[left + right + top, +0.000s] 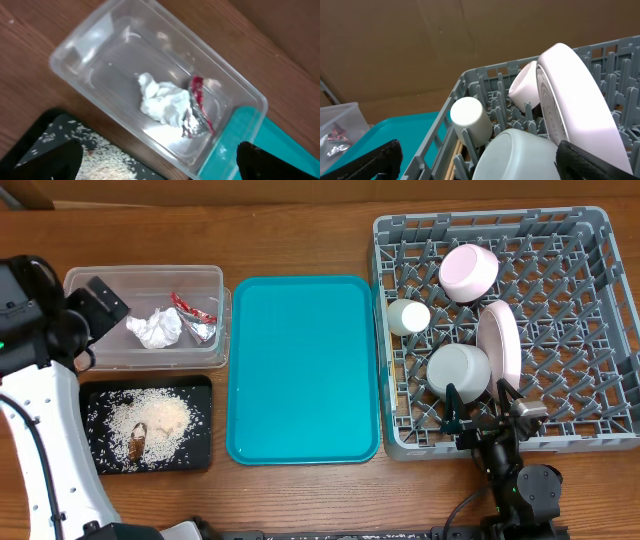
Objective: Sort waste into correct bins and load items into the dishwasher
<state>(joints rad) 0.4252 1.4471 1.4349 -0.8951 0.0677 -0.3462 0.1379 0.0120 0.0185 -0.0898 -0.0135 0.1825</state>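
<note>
The clear tub [140, 272] holds a crumpled white tissue [155, 328] and a red-and-silver foil wrapper [197, 318]. Rice crumbs and brown scraps [150, 425] lie in the black tray [200, 452]. In the grey rack [600, 220] stand a pink bowl [468, 272], a cream cup [407, 317], a white bowl [459, 370] and a pink plate [500, 338]. My left gripper [98, 308] hangs open over the tub's left end, with nothing between its fingers [55, 160]. My right gripper [482, 408] is open at the rack's front edge, its jaws either side of the white bowl [520, 155] without touching it.
A large teal serving tray [302, 368] lies between the bins and the rack. The tub and black tray sit close together at the left. A brown wall rises behind the table.
</note>
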